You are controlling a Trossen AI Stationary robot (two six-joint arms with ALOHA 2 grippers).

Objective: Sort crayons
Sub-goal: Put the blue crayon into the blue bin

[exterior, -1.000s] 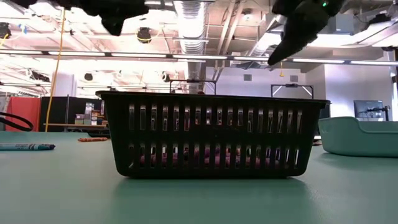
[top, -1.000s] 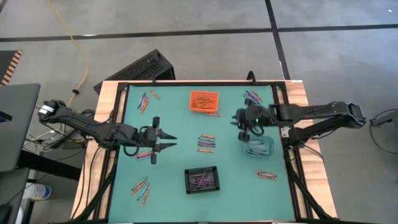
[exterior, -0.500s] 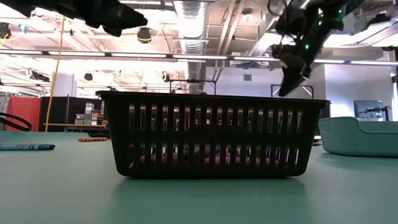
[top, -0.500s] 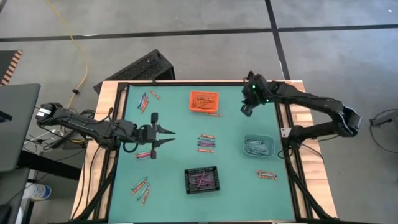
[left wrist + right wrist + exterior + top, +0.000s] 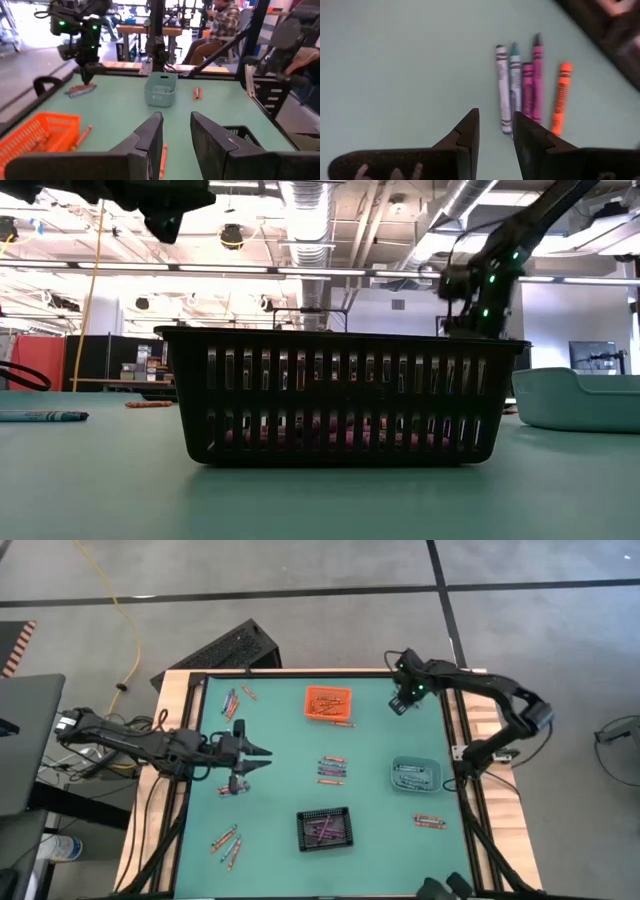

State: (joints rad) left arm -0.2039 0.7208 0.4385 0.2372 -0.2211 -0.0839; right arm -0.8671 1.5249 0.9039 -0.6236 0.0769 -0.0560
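Overhead, three small bins sit on the green desk [image 5: 280, 850]: an orange mesh bin [image 5: 328, 702] with orange crayons inside, a black slotted bin [image 5: 324, 828] with purple ones, and a pale teal tub [image 5: 415, 775] with bluish ones. Loose paper-wrapped crayons [image 5: 332, 769] lie in scattered clusters. The right end effector [image 5: 495, 131], slightly parted and empty, hangs above five crayons [image 5: 527, 87] near the far right corner. The left end effector [image 5: 262, 753], also slightly parted and empty, hovers mid-left.

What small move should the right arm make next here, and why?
Probably lower the right end effector straight down onto the nearest crayon. Its fingers are open and empty, and it hovers just above a cluster of crayons near the mat's far right corner. The teal bin is close by.
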